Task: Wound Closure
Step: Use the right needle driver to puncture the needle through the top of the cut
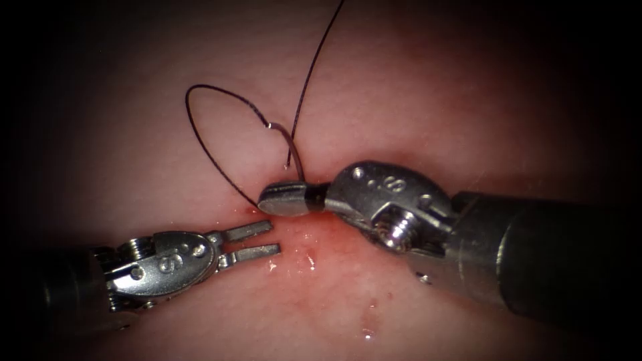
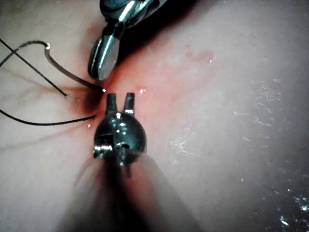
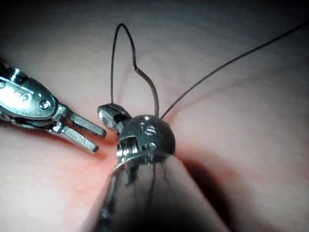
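The right tool [image 1: 284, 199] has its jaws closed beside the needle [image 1: 294, 155], well away from the swaged end, where the thread [image 1: 207, 144] joins and loops off to the left. The needle rises from the tissue behind the jaws. The left tool [image 1: 257, 241] hovers just below with jaws apart, holding nothing, over the red fluid [image 1: 314, 257]. The needle looks thin, stiff and slick, best gripped on its body; the thread is limp and light.
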Robot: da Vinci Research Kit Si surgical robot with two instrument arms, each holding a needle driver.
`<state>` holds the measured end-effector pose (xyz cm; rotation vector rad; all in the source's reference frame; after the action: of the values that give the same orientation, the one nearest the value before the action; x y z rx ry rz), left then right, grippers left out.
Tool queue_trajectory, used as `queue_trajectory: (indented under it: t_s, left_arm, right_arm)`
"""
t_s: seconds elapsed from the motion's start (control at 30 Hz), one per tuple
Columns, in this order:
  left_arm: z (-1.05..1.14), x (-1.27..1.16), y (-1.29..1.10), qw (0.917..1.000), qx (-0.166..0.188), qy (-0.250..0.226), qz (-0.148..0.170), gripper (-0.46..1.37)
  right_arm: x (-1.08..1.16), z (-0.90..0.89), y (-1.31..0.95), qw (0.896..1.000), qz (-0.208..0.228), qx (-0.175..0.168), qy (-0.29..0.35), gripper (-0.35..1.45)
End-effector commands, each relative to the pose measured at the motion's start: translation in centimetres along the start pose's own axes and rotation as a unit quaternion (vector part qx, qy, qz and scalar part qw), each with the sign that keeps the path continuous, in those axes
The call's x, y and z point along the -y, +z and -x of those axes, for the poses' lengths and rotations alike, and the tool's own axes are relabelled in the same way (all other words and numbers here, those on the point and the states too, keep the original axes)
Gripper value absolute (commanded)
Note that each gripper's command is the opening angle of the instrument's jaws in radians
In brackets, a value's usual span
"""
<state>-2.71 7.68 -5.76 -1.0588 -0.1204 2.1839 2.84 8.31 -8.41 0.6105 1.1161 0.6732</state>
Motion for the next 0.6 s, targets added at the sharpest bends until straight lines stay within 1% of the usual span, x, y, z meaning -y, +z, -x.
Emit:
queue_trajectory:
  t_s: [0.03,0.6]
  left_arm:
    - [0.00,0.00,0.00,1.0000,0.000,0.000,0.002,0.10]
    - [0.00,0.00,0.00,1.0000,0.000,0.000,0.002,0.10]
  right_arm:
    - [0.01,-0.01,-0.01,1.000,0.000,0.000,0.001,-0.35]
    - [-0.01,-0.04,-0.10,1.000,-0.005,0.001,0.001,-0.34]
